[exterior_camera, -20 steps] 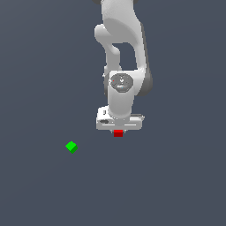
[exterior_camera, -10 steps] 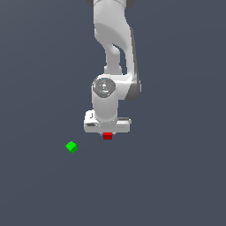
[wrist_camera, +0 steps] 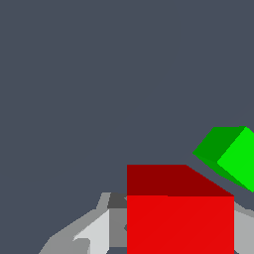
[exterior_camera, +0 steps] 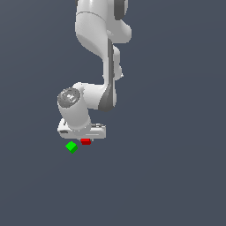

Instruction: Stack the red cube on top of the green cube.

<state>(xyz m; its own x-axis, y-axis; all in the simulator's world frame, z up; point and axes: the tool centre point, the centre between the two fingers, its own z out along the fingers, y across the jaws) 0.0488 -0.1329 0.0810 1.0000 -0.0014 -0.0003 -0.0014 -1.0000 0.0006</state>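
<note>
Both renders were evenly and flatly lit, with no cast shadows on the plain slate-grey ground [exterior_camera: 176, 176]. The glossy white robot arm [exterior_camera: 90, 33] showed soft shading and no hard glare. Edges were crisp but jagged and pixelated. The small bright red cube [wrist_camera: 179, 223] had 1 darker face, and the small bright green cube [wrist_camera: 238, 158] had 2.
</note>
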